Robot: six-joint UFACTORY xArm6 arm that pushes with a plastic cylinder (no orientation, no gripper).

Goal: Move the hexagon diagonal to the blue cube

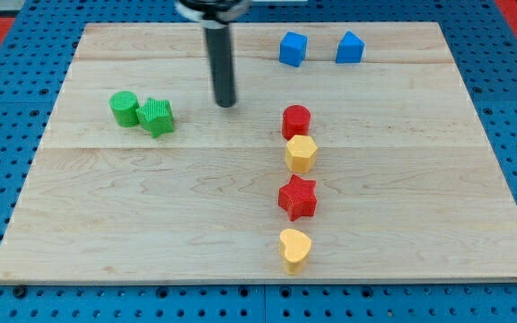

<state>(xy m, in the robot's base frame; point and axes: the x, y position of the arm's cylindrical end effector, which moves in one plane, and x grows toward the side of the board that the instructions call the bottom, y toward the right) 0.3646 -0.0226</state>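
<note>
The yellow hexagon (pixel 301 153) lies right of the board's middle, touching the red cylinder (pixel 296 120) just above it. The blue cube (pixel 293 48) sits near the view's top, with a second blue block (pixel 350 48), wedge-like, to its right. My tip (pixel 227 103) rests on the board to the left of the red cylinder and below-left of the blue cube, apart from every block.
A green cylinder (pixel 124 109) and a green star (pixel 156 117) sit together at the view's left. A red star (pixel 298 198) and a yellow heart (pixel 294 249) lie below the hexagon. The wooden board (pixel 79 224) rests on a blue pegboard table.
</note>
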